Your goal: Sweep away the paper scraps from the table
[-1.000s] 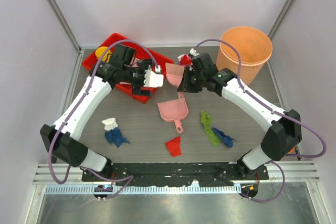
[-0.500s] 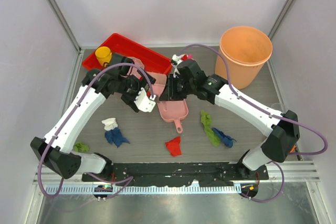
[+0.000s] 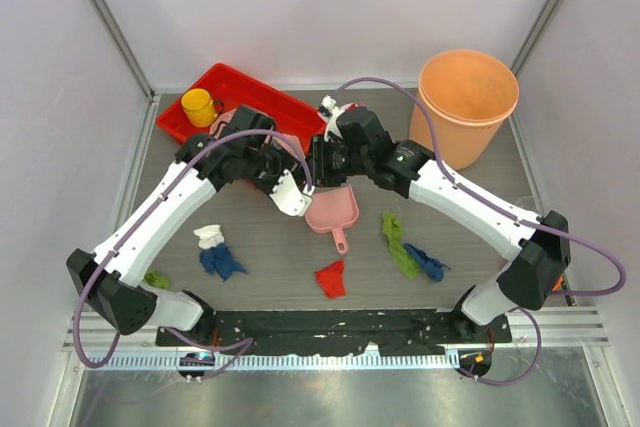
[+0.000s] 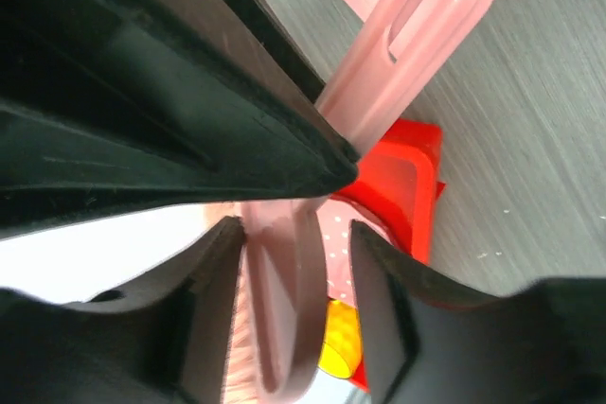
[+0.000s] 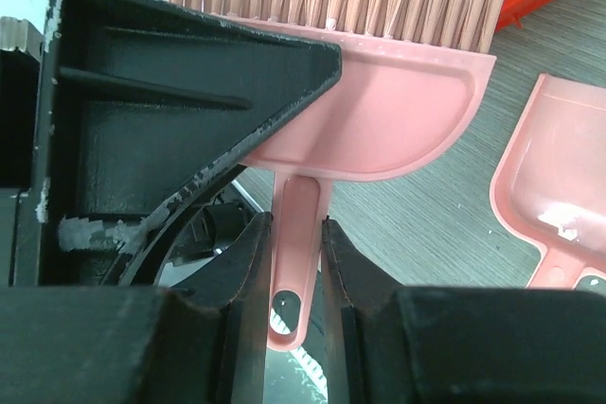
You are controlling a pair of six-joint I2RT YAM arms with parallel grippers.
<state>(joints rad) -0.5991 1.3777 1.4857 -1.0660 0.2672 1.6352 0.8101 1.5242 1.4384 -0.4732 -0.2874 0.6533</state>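
Left claw [image 3: 294,199] beside right claw [image 3: 320,161]

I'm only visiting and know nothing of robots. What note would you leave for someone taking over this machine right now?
The right gripper has its fingers shut on the handle of the pink brush.
The left gripper sits at the pink brush, pink plastic between its fingers; whether it grips, I cannot tell.
The paper scraps lie loose across the near half of the table.
Done: brush in hand. Left: sweep every scrap into the dustpan, then probably tip it into the orange bucket.
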